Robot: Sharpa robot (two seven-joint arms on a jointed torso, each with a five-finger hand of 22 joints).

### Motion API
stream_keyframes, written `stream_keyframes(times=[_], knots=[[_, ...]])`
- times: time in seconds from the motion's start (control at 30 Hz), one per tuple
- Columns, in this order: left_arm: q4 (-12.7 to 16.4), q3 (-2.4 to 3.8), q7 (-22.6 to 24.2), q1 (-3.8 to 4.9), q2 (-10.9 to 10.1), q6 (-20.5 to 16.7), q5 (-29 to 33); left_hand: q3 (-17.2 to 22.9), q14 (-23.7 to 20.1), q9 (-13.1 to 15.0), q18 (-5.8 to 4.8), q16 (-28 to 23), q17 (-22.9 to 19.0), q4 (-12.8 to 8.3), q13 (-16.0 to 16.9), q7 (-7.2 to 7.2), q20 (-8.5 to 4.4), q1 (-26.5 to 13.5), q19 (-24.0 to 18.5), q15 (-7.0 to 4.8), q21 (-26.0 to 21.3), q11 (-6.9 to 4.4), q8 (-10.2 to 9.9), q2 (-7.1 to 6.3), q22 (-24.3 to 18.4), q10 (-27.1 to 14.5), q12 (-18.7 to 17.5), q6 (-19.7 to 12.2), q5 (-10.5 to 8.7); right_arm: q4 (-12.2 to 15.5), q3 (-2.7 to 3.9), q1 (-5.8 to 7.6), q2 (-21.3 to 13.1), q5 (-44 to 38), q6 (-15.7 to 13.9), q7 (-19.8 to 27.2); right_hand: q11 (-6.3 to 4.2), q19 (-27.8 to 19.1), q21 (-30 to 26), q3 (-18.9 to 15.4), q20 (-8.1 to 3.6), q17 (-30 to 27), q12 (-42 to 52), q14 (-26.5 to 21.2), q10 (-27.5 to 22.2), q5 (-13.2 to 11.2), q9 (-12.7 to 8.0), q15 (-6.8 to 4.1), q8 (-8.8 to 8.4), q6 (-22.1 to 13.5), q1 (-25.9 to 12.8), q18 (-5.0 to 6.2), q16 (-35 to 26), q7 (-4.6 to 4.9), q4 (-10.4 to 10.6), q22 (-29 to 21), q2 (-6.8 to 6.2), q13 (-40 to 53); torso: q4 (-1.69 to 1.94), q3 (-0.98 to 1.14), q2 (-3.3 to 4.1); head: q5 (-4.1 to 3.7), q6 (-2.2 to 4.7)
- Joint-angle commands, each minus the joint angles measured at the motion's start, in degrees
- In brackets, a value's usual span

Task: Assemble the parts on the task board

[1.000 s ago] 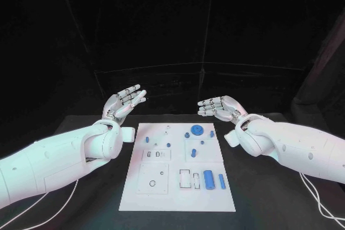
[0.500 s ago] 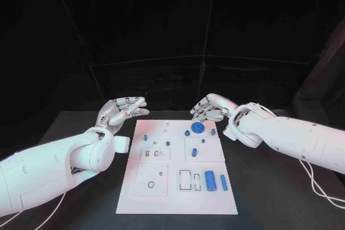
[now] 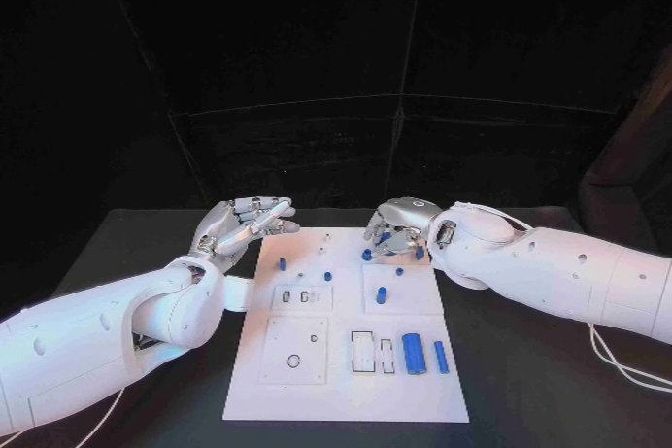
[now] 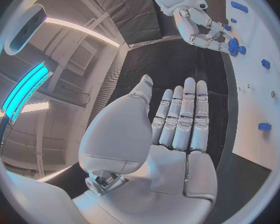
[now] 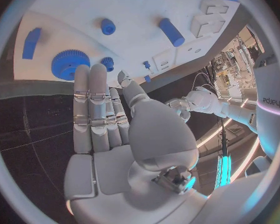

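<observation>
My right hand (image 3: 396, 226) hangs over the far end of the task board (image 3: 336, 390), fingers straight above the blue gear (image 5: 70, 64), seemingly not gripping it, while my left hand (image 3: 241, 222) hovers empty, fingers extended.

left hand (image 4: 171, 134) open-palmed, task board (image 4: 264, 84), right hand (image 4: 205, 32) over blue gear (image 4: 234, 47)

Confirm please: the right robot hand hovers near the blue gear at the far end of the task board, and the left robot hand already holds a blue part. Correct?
Not quite. The left robot hand holds nothing; the left wrist view shows its fingers straight and bare. The right robot hand does hover near the blue gear at the task board's far end.
</observation>
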Motion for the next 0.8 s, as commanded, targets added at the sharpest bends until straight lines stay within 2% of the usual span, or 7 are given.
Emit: stream_keyframes(times=[0.03,0.1,0.13,0.23,0.4,0.53,0.8], knots=[[0.26,0.04,-0.05,0.09,0.11,1.38,-0.8,-0.06,0.31,-0.08,0.76,-0.29,0.05,-0.33,-0.07,-0.01,0.11,-0.1,0.38,0.03,-0.36,0.17,-0.23,0.64,-0.09,0.42,-0.23,0.3,0.05,-0.05,0.08,0.2,0.44,-5.0,2.57,-2.37,-0.06,-0.82,2.85,0.89,0.09,2.06,-0.08,1.49,-0.46,-0.11,0.03,-0.12,-0.26,-0.29,-0.69,1.05,3.49,0.08,-0.01,1.86,-0.21,0.01,0.02,0.04,0.57,-0.07,0.02],[0.36,0.03,-0.12,0.09,0.13,1.42,-0.8,-0.14,0.3,-0.15,0.75,-0.43,0.06,-0.43,-0.11,0.06,0.13,-0.15,0.42,0.06,-0.45,0.22,-0.34,0.67,-0.17,0.43,-0.37,0.31,0.05,-0.13,0.08,0.21,0.69,-5.16,3.05,-2.28,0.0,-1.2,5.22,1.35,0.17,3.48,-0.1,1.67,-0.63,-0.11,0.01,-0.12,-0.29,-0.42,-0.94,1.0,5.96,0.06,0.03,3.7,-0.3,0.0,0.06,0.0,0.75,-0.1,0.12],[0.46,0.03,-0.11,0.09,0.22,1.51,-0.8,-0.2,0.29,-0.2,0.74,-0.54,0.07,-0.51,-0.14,0.1,0.14,-0.19,0.46,0.09,-0.51,0.25,-0.42,0.7,-0.23,0.45,-0.48,0.32,0.05,-0.34,0.08,0.22,1.0,-5.18,3.54,-1.95,-0.01,-0.92,7.96,1.73,0.25,4.41,-0.09,1.4,-0.76,-0.11,0.01,-0.09,-0.3,-0.57,-1.04,0.66,7.57,-0.02,0.01,6.76,-0.38,0.0,0.09,-0.01,0.78,-0.16,0.09],[0.64,0.03,-0.06,0.1,0.3,1.54,-0.81,-0.19,0.33,-0.25,0.75,-0.67,0.09,-0.63,-0.16,0.02,0.14,-0.16,0.52,0.09,-0.58,0.22,-0.47,0.88,-0.3,0.56,-0.58,0.44,0.05,-0.93,0.09,0.22,1.66,-5.15,4.0,-1.56,0.16,1.58,15.76,2.74,0.39,13.71,-0.08,1.97,-0.88,-0.11,0.02,-0.1,-0.25,-0.89,-1.38,-0.69,16.9,0.03,0.12,16.59,-0.23,0.0,0.12,-0.02,0.95,-0.33,0.09],[0.77,0.04,-0.12,0.12,0.31,1.61,-0.81,-0.2,0.34,-0.28,0.75,-0.75,0.11,-0.74,-0.17,-0.01,0.14,-0.11,0.57,0.08,-0.63,0.2,-0.52,0.95,-0.34,0.62,-0.65,0.48,0.05,-1.6,0.09,0.22,2.42,-5.13,4.48,-1.34,0.27,2.83,21.58,4.47,0.66,20.95,-0.08,1.8,-0.93,-0.15,0.01,0.05,-0.29,-0.99,-1.51,-1.59,24.34,0.11,0.08,23.83,-0.15,0.0,0.16,0.03,1.12,-0.18,-0.14],[0.77,0.04,-0.25,0.13,0.41,1.74,-0.81,-0.2,0.38,-0.31,0.75,-0.85,0.12,-0.84,-0.19,-0.04,0.14,-0.09,0.63,0.07,-0.68,0.18,-0.57,1.05,-0.4,0.69,-0.74,0.55,0.05,-2.26,0.09,0.22,2.96,-5.13,4.91,-1.32,0.35,3.55,24.73,6.06,0.82,24.89,-0.09,1.58,-0.92,-0.2,0.01,0.23,-0.3,-0.98,-1.84,-2.06,28.59,0.26,0.12,27.73,-0.27,-0.02,0.22,0.01,1.25,-0.18,-0.19],[0.95,0.04,-0.62,0.17,0.25,1.92,-0.81,-0.2,0.4,-0.34,0.76,-0.91,0.14,-0.91,-0.2,-0.03,0.14,-0.07,0.66,0.07,-0.72,0.18,-0.61,1.12,-0.43,0.73,-0.8,0.58,0.05,-2.96,0.09,0.22,3.32,-5.12,5.49,-1.7,0.46,3.59,26.37,7.97,1.01,26.8,-0.1,1.24,-0.9,-0.29,0.02,0.42,-0.27,-0.71,-2.01,-2.27,30.93,0.5,0.12,29.59,-0.22,-0.03,0.18,0.12,1.5,-0.07,-0.5]])
